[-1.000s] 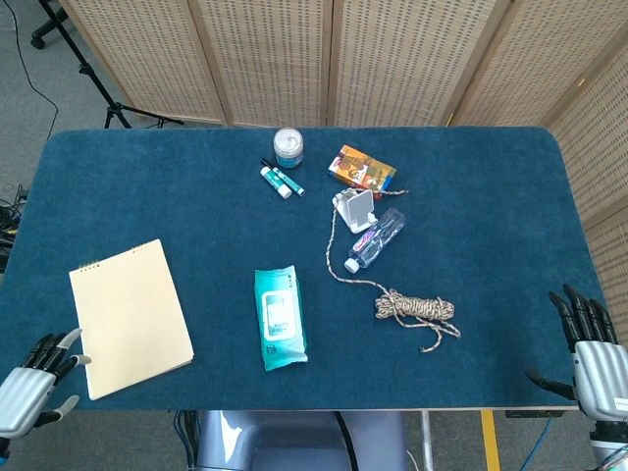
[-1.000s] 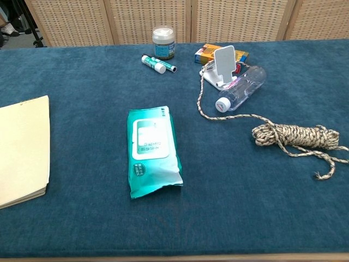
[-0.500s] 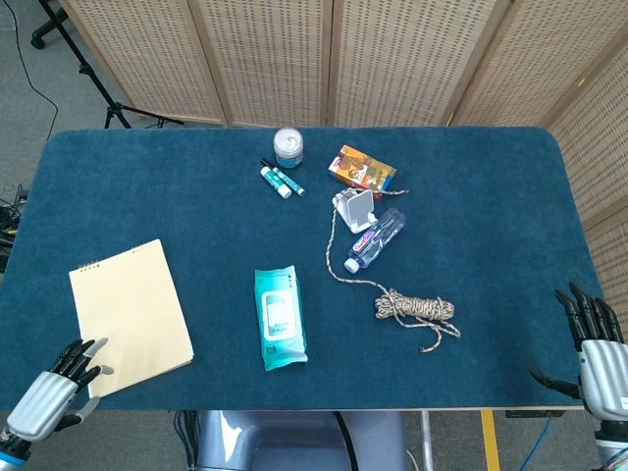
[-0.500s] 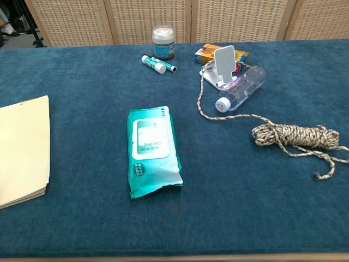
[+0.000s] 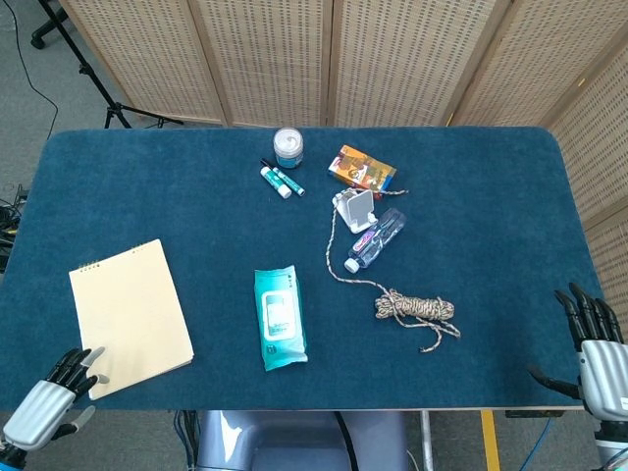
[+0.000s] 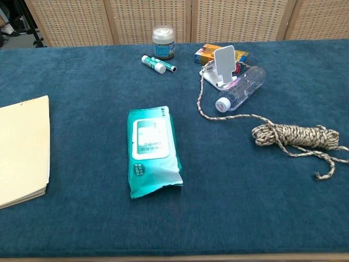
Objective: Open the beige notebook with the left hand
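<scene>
The beige notebook lies closed and flat near the table's front left corner; the chest view shows its right part at the left edge. My left hand hangs just off the front edge, below the notebook's near corner, fingers apart and holding nothing; its fingertips reach up close to that corner. At the front right corner, my right hand hovers off the table, fingers spread and empty. Neither hand shows in the chest view.
A teal wipes pack lies right of the notebook. Further right are a coiled rope, a clear bottle, a white stand, an orange box, a marker and a jar.
My left hand has dropped down and moved right, its fingertips now at the notebook's near left corner. The right hand stayed about where it was. The notebook has not moved.
</scene>
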